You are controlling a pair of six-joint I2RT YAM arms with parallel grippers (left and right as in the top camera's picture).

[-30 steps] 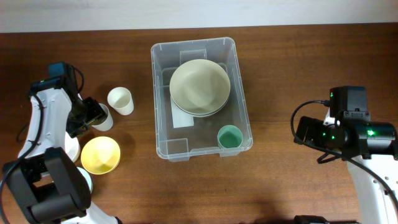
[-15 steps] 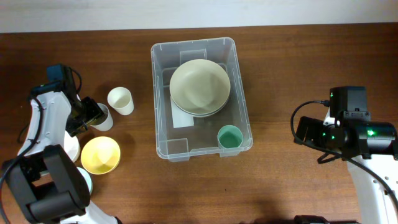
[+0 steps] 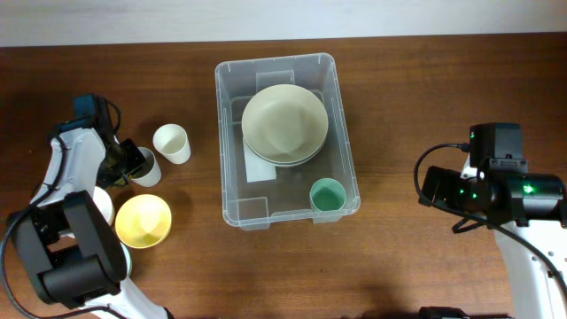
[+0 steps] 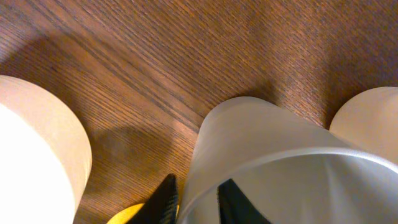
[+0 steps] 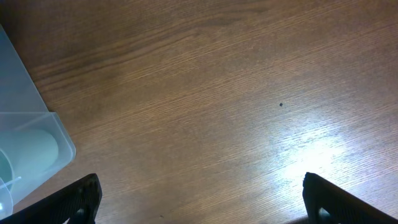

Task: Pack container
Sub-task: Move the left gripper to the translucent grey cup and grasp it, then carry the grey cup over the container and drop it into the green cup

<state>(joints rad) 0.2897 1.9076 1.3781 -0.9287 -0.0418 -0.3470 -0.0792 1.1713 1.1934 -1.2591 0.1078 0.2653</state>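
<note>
The container (image 3: pixel 228 133) is a large clear bin at the table's middle; its corner shows in the right wrist view (image 5: pixel 37 137). It holds stacked pale bowls (image 3: pixel 285 122) and a green cup (image 3: pixel 327 194). My left gripper (image 3: pixel 127 167) is left of the bin, and its fingers (image 4: pixel 198 200) are closing on the wall of a frosted white cup (image 4: pixel 267 162), one finger inside and one outside. That cup (image 3: pixel 146 168) stands on the table. My right gripper (image 5: pixel 202 205) (image 3: pixel 440 190) is open wide over bare wood, right of the bin.
A cream cup (image 3: pixel 171 142) stands just beyond the frosted cup and also shows in the left wrist view (image 4: pixel 370 115). A yellow bowl (image 3: pixel 143 220) lies in front of it. A white bowl (image 3: pixel 103 206) sits under the left arm. The table's back edge runs behind the bin.
My left arm has shifted slightly toward the near side of the table while staying at the frosted cup. The right arm and the bin's contents have not moved.
</note>
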